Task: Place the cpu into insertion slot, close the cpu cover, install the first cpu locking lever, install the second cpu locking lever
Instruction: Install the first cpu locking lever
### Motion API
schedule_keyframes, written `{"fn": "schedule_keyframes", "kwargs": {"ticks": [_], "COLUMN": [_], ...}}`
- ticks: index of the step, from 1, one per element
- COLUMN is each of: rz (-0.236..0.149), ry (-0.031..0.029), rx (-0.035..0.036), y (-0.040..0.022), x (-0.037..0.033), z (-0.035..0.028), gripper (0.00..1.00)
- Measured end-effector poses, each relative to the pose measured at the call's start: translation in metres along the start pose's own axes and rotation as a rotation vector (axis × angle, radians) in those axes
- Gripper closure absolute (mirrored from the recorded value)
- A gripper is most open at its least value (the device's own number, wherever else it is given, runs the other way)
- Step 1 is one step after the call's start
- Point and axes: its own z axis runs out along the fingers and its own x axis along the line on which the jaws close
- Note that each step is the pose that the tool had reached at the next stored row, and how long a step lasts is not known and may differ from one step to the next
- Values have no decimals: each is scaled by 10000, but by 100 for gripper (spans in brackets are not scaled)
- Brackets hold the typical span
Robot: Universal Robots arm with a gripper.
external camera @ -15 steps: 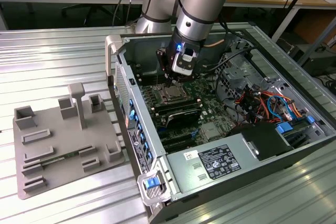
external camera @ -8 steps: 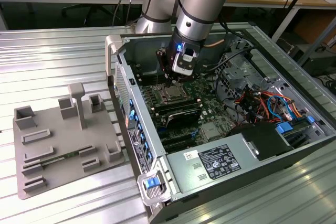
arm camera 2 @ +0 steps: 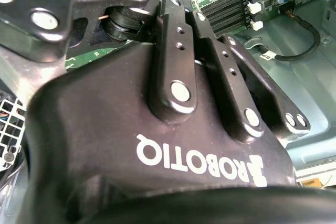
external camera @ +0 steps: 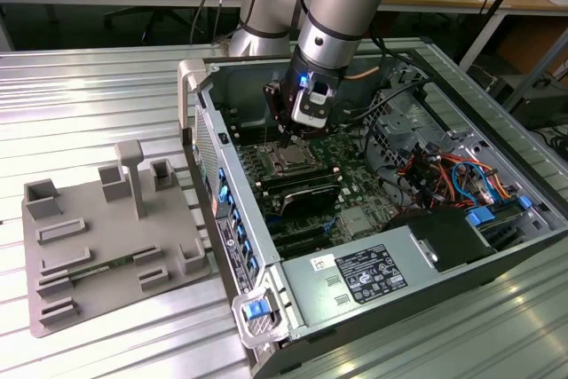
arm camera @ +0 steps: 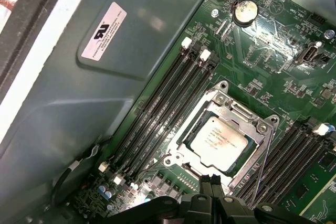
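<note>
Your cpu [arm camera: 218, 137] is sitting in the insertion slot [arm camera: 197, 163] on the green board [arm camera: 262, 51]. The cpu cover [arm camera: 231, 106] lies flat around it, so the silver face shows through the window. The gripper [arm camera: 210, 178] hangs low inside the open computer case [external camera: 444, 246], right at the socket's edge, and its jaws look pinched together, near a thin wire lever [arm camera: 265, 156] that runs along one side of the cover.
</note>
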Motion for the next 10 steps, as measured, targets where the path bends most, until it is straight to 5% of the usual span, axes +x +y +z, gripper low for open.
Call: {"fn": "schedule_keyframes", "kwargs": {"ticks": [10], "rz": [-154], "ry": [-6], "rx": [10], "y": [0], "x": [0], "z": [0], "gripper": [89]}}
